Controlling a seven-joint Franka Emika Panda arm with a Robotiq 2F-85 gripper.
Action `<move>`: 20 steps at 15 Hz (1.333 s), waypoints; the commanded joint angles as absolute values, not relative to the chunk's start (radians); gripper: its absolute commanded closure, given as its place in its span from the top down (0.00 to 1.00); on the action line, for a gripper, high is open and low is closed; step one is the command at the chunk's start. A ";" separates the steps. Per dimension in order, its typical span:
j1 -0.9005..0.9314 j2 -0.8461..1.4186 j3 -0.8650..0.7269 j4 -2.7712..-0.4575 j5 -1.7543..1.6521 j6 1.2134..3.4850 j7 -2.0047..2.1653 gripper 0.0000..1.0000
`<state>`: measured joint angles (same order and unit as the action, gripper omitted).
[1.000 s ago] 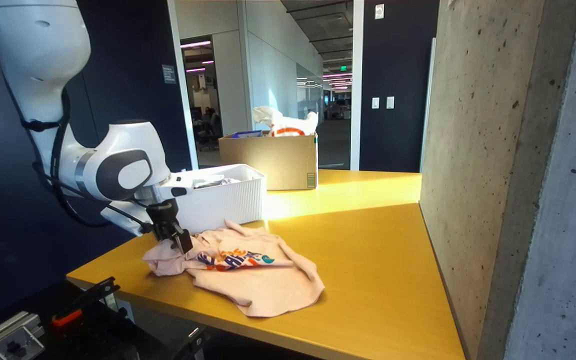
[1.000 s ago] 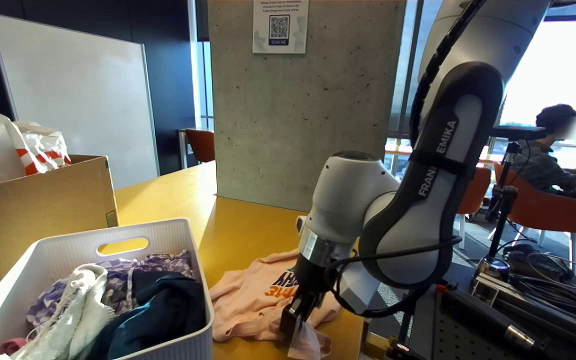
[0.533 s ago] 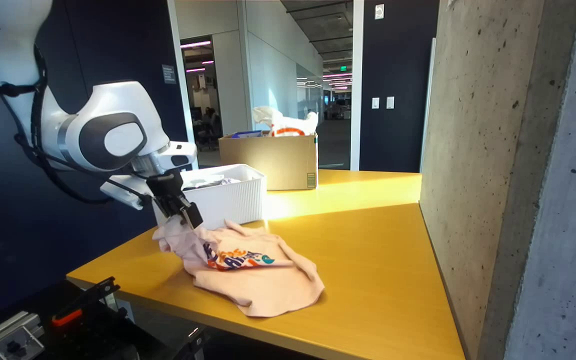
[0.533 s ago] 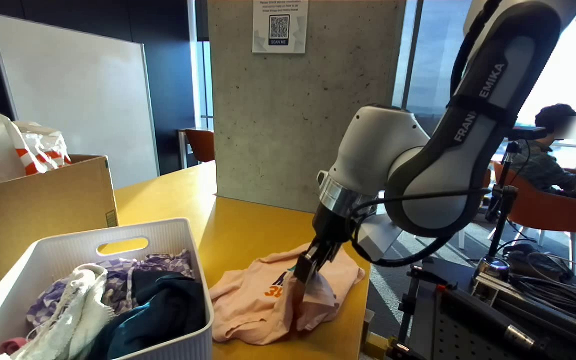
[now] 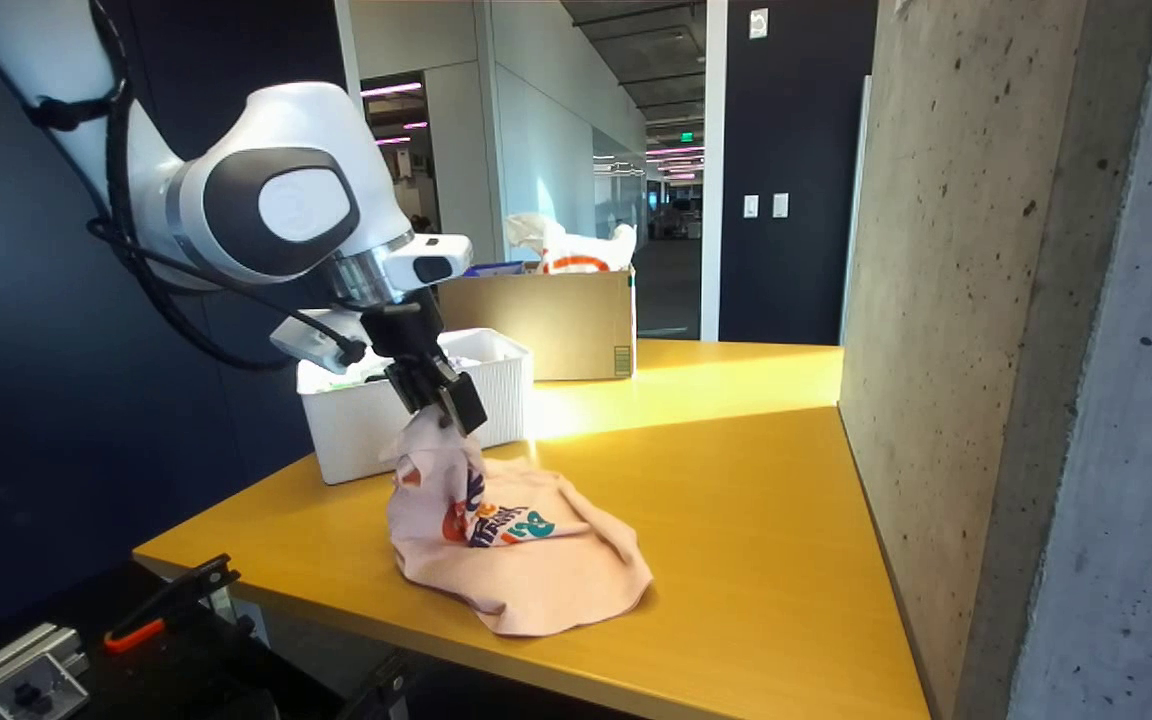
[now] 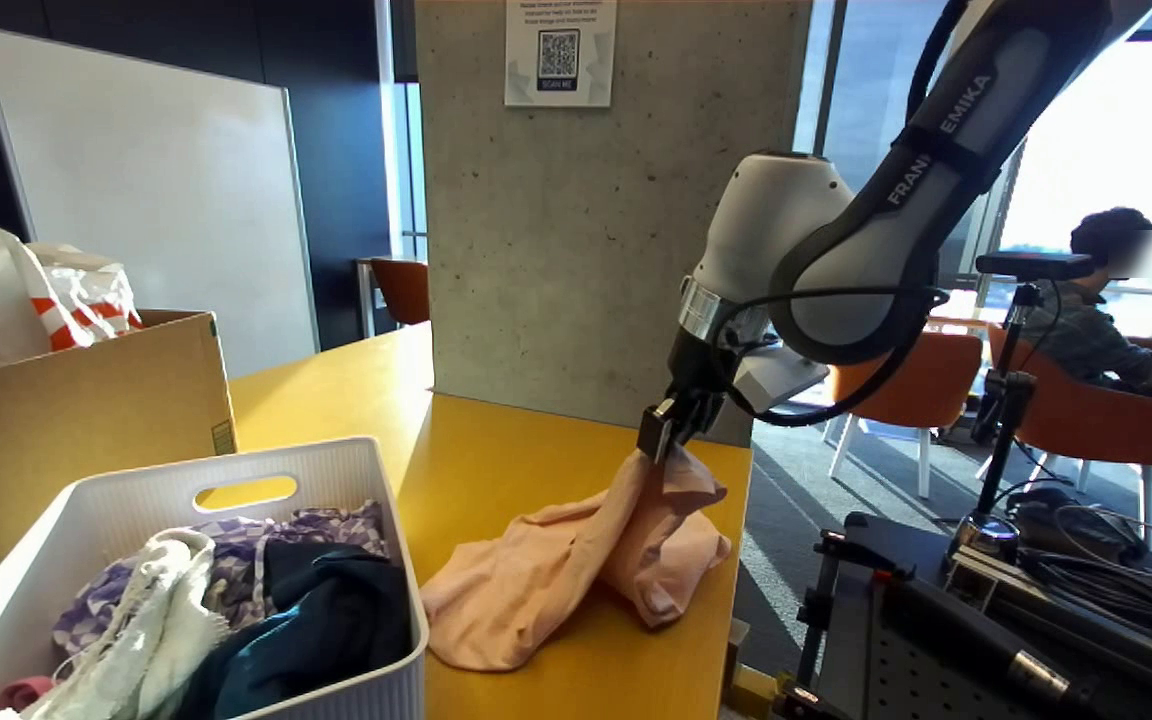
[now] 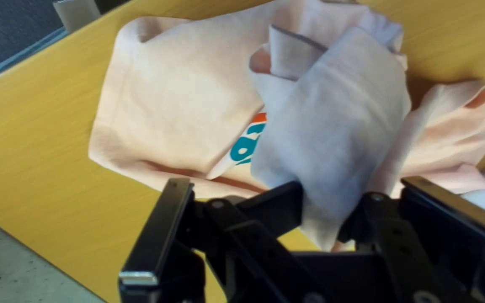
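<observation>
Garment (image 5: 536, 590), peach-pink with colorful lettering, lies on bench (image 5: 756, 530) beside white bin (image 5: 356, 430). End effector (image 7: 324, 214) pinches one part of garment, holding it up beside bin; cloth drapes from grip to bench. Inside bin: purple checkered cloth (image 6: 331, 525), white cloth (image 6: 166, 600), dark teal cloth (image 6: 326, 620). Across bin from garment: cardboard box (image 5: 556, 325), plastic bag (image 5: 591, 250) sticking out of top.

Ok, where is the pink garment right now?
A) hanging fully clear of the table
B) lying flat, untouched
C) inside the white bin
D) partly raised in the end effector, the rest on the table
D: the end effector grips a raised part of the pink garment, while the rest lies on the yellow table in both exterior views.
</observation>
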<state>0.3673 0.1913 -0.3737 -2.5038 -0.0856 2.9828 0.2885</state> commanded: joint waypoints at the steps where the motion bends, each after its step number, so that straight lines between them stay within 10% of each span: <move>1: 0.366 0.187 -0.445 -2.475 -0.123 2.915 0.325 0.00; 14: 0.049 0.451 -0.156 -2.349 0.048 2.907 0.281 0.00; 15: 0.057 0.460 -0.161 -2.344 0.042 2.901 0.290 0.25; 20: 0.120 0.380 -0.209 -2.379 0.000 2.835 0.327 0.54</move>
